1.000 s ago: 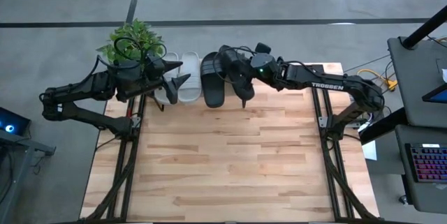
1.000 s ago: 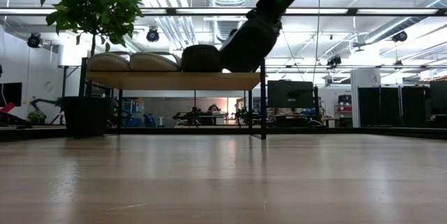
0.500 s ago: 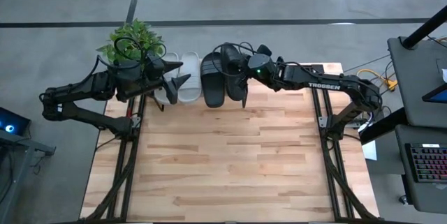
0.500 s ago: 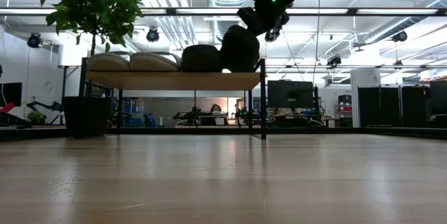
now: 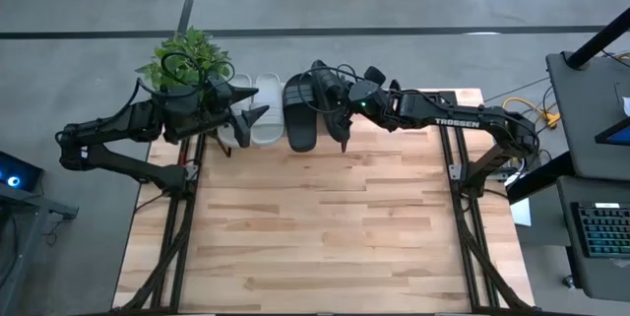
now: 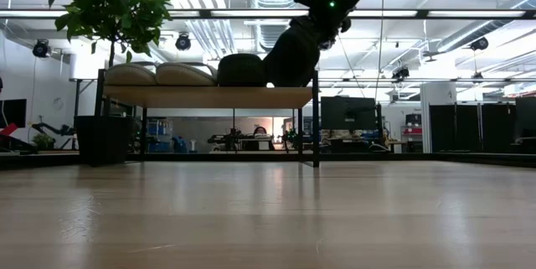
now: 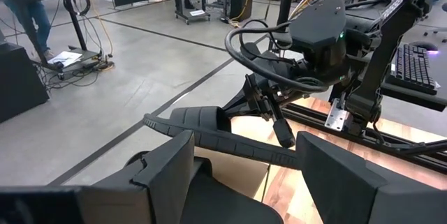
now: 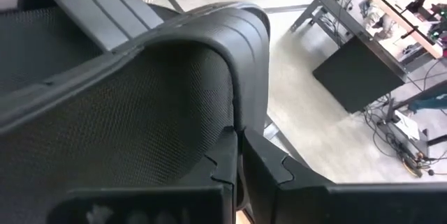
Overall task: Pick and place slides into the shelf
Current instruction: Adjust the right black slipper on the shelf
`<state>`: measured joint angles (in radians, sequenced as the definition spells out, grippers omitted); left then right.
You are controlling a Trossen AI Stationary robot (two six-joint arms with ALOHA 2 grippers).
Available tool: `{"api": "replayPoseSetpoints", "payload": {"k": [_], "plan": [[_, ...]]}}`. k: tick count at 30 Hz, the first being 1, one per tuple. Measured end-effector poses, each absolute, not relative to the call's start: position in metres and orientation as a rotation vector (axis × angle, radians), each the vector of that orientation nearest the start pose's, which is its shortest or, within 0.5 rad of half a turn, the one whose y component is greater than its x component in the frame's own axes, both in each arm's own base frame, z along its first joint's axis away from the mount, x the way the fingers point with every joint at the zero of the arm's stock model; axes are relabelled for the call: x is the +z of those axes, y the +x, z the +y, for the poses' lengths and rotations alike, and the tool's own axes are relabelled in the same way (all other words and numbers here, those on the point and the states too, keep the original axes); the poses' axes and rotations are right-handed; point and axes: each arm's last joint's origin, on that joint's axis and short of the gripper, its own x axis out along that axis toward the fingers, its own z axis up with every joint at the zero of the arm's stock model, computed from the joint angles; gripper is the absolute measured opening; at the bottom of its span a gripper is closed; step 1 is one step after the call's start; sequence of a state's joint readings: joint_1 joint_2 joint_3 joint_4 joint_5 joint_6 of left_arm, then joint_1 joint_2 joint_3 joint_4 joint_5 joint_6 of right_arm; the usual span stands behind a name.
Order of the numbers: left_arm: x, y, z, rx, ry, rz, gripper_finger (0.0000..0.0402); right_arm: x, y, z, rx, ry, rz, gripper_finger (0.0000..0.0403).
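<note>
Tabletop: wooden table [image 5: 325,227], bare in the near part; all the action is along its far edge.
Shelf: shelf [image 6: 209,96] stands at the far edge beside a potted plant [image 5: 187,58]; two grey slides [image 5: 254,109] and one black slide [image 5: 300,111] lie side by side on its board.
Right gripper: right gripper [image 5: 342,109] is clenched on the strap of the last black slide [image 5: 330,99], which hangs tilted over the shelf's right end, against its black partner.
Change: the right gripper has just come down a little with this slide; it is still tilted, so placement looks unfinished.
Left gripper: left gripper [image 5: 239,111] waits with fingers spread over the grey slides, holding nothing.
Meaning: three are placed; the fourth needs levelling before release.
</note>
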<state>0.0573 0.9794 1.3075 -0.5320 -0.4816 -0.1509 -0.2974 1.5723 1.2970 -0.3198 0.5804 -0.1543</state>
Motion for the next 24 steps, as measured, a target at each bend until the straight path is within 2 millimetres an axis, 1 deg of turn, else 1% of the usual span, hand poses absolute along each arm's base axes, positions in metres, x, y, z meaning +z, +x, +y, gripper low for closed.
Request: {"api": "replayPoseSetpoints", "payload": {"k": [7,10,24], "plan": [[0.4395,0.1759,0.0235,0.549,-0.103,0.161,0.0238,0.3148,0.3360,-0.1095,-0.790,-0.220,0.596,0.0008],[0.4395,0.1759,0.0235,0.549,-0.103,0.161,0.0238,0.3175,0.3370,-0.1082,-0.806,-0.158,0.559,0.0008],[0.4395,0.1759,0.0234,0.548,-0.104,0.161,0.0238,0.3086,0.3332,-0.1091,-0.848,-0.149,0.596,0.0008]]}}
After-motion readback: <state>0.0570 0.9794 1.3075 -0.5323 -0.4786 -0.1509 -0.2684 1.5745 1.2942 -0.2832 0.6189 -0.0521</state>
